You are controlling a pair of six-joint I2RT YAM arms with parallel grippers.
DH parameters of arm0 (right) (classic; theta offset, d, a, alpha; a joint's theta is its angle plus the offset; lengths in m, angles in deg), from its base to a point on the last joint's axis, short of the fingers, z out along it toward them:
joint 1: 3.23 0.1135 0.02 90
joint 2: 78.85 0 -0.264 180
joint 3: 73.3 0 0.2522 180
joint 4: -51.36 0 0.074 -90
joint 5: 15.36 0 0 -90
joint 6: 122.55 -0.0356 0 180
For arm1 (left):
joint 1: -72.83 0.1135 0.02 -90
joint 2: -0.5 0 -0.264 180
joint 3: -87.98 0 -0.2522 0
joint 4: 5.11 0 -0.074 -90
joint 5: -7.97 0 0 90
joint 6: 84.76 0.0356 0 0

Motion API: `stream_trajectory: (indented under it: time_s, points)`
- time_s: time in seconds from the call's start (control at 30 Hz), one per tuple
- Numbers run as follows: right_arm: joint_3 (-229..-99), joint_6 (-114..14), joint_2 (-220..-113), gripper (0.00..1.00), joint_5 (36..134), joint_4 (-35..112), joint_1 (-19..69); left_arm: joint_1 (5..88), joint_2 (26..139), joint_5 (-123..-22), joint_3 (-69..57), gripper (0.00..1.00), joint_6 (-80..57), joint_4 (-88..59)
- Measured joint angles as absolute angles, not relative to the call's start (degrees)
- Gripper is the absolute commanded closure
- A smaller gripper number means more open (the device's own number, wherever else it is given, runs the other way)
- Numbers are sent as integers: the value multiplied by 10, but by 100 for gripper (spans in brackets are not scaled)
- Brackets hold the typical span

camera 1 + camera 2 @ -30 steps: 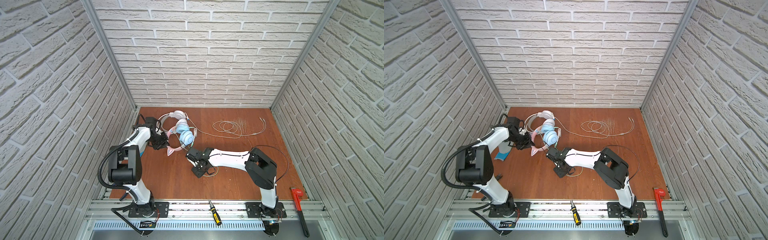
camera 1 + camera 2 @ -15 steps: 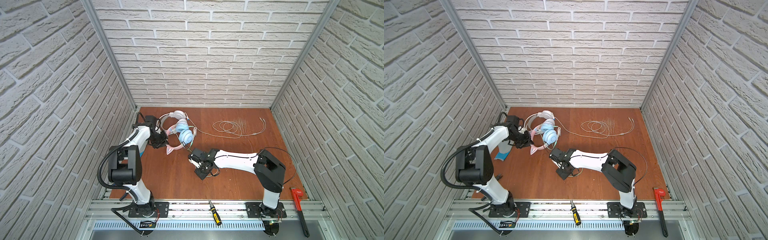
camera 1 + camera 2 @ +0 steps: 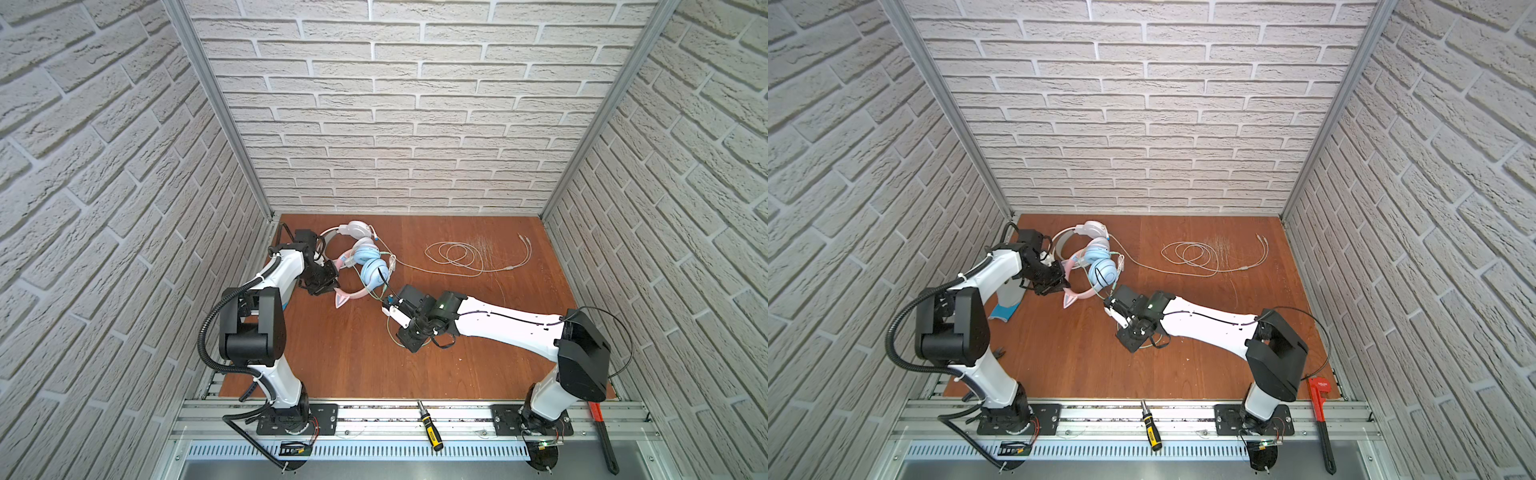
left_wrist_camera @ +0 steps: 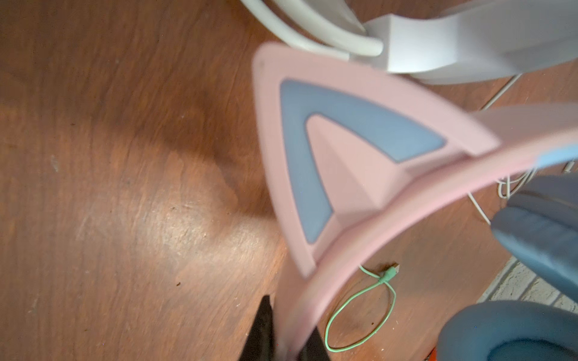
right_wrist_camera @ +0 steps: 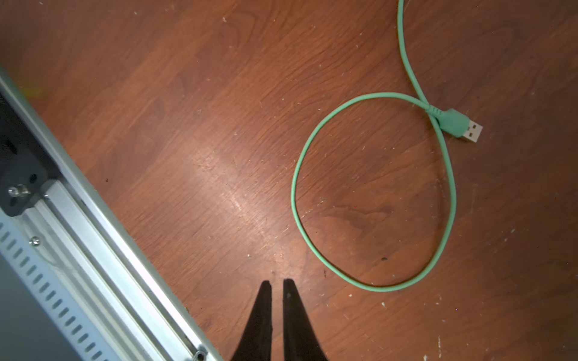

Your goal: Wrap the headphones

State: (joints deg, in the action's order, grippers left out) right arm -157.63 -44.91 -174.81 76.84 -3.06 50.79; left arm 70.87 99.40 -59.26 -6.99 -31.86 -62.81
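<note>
On the counter (image 3: 332, 365), far left, the cat-ear headphones (image 3: 371, 266) sit just beside the white headphones (image 3: 357, 229); the left hand (image 4: 287, 318) pinches the pink band (image 4: 391, 225), the right hand (image 5: 276, 283), barely parted, empty, is beside the green cable (image 5: 293, 190) loop

**Pink, blue and mint on red-brown wood**

The table (image 3: 332, 365) is reddish-brown with a wood grain, scuffed pale in spots. The walls (image 3: 415, 124) around the table carry a white brick pattern with grey joints. The cat-ear headphones (image 3: 370, 254) have a pink band, light-blue cups and pink ears with blue chevrons. The green cable (image 5: 452, 187) is a mint shade with a silver plug tip. The white headphones (image 3: 358, 228) and white cable (image 3: 446, 271) are plain. The arms (image 3: 507, 326) are white with black joints. Past the table's front edge, the rail (image 3: 374, 415) is silver, the screwdriver (image 3: 430, 428) black and yellow, the wrench (image 3: 1318, 392) red and black.
</note>
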Motion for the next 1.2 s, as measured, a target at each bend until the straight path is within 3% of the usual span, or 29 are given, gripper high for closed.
stream_trajectory:
  time_s: [0.2,0.3,0.7,1.2]
  points:
    - [-1597,-494,-1789,63,764,-23,486,708,994,-593,-70,100,-319,-628]
    - [-1612,-530,-1810,62,767,10,485,708,994,-593,-70,100,-319,-627]
    - [-1651,-648,-1907,74,766,95,485,708,994,-593,-70,100,-321,-625]
    - [-1701,-626,-1967,90,749,12,486,708,1000,-599,-70,100,-325,-621]
